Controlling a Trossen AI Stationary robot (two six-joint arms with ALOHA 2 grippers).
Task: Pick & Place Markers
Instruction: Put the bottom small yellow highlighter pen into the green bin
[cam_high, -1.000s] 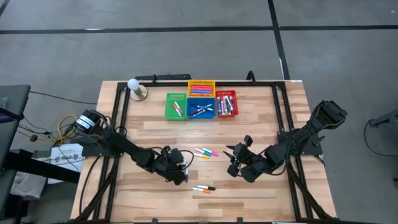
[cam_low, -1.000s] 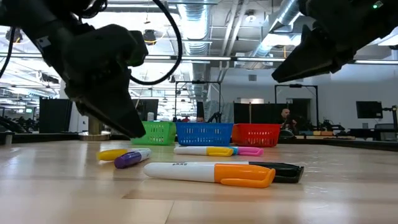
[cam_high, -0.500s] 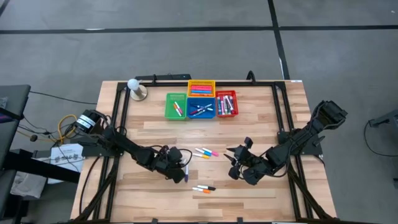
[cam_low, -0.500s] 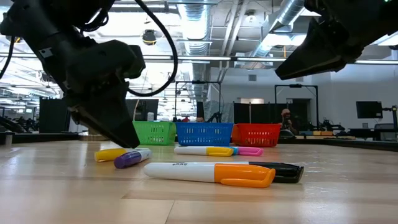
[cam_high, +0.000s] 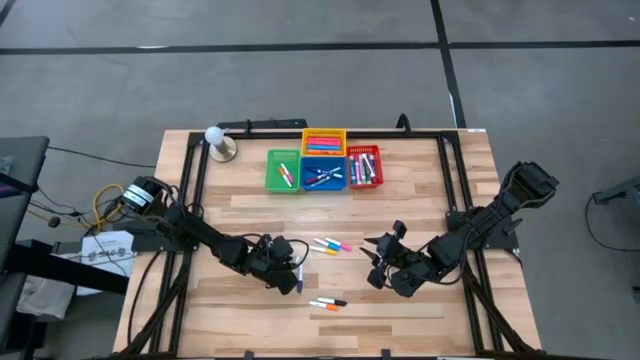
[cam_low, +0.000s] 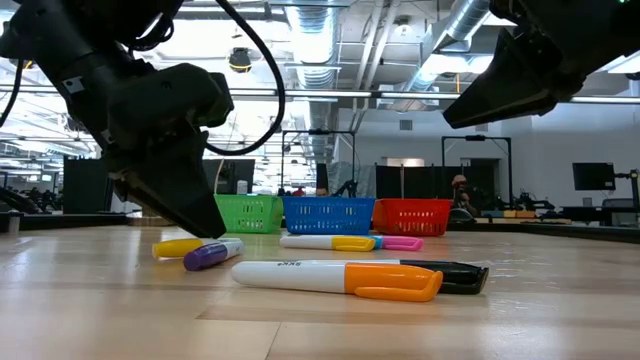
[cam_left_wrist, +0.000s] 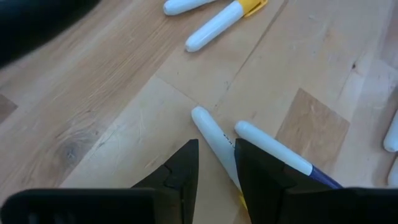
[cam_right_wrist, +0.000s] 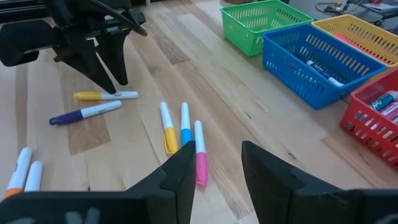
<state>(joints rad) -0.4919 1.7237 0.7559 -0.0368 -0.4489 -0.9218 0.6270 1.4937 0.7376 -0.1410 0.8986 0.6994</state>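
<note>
Two grippers: I'm lowering the left gripper, fingers apart, astride the thin white yellow-capped marker.
Care: I'm judging it should be centred before closing.
Right gripper: hovering, fingers apart, empty.

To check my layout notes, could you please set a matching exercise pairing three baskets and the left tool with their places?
1 green basket
2 red basket
3 yellow basket
4 left tool

A beyond the blue basket, farther from the arms
B on the blue basket's left-arm side
C on the blue basket's right-arm side
D down by the purple-capped marker

Pairs: 1-B, 2-C, 3-A, 4-D
</note>
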